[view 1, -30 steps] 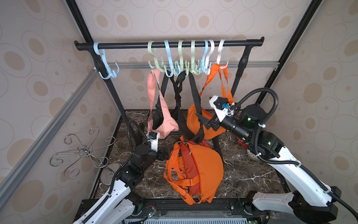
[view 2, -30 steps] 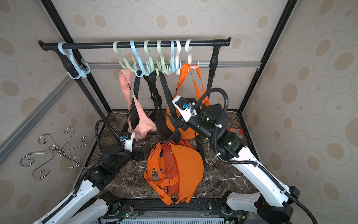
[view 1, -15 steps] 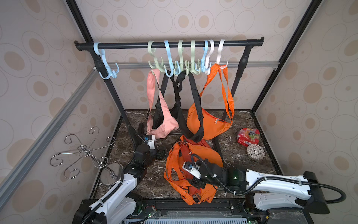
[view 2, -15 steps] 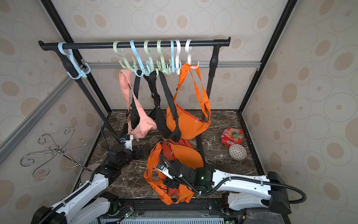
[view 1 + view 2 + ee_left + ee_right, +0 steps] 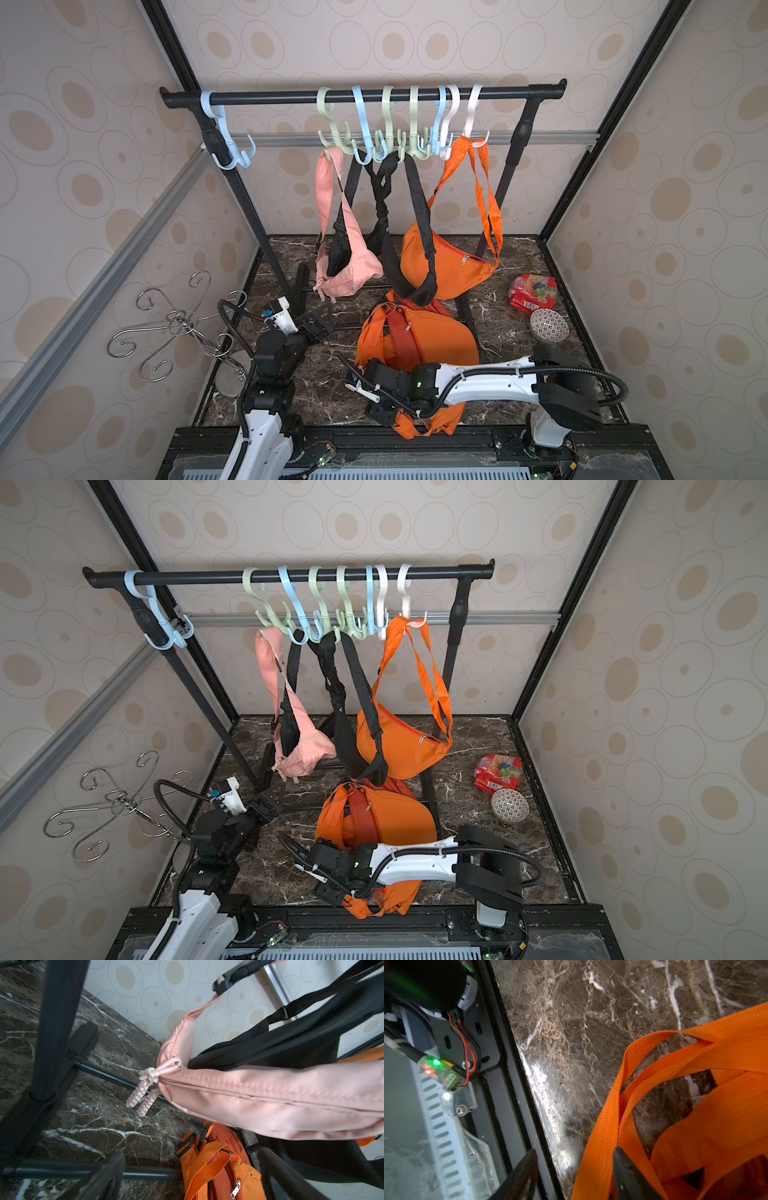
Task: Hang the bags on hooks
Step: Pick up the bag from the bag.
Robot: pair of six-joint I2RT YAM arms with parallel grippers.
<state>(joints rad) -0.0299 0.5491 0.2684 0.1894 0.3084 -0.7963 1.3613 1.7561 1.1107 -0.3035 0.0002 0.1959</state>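
Right gripper [image 5: 575, 1150] half open, nothing clamped; strap [image 5: 602, 1142] of the orange bag [image 5: 419, 345] on the floor [image 5: 591, 1022] runs between the jaws, close to one. Centre it, then pinch a single layer. Left gripper [image 5: 322, 324] wide open, empty.

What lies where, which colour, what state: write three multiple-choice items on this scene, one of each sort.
1. The orange backpack lies:
A) on the marble table
B) on a shelf
C) in a box

2. The hook set apart at the end of the rail is:
A) white
B) light blue
C) green

3. The left gripper is:
A) shut tight, empty
B) shut on a cloth
C) open, empty

Answers:
1 A, it rests on the marble below the rail.
2 B, its plastic is pale blue.
3 C, the left wrist view shows its fingers spread with nothing between them.
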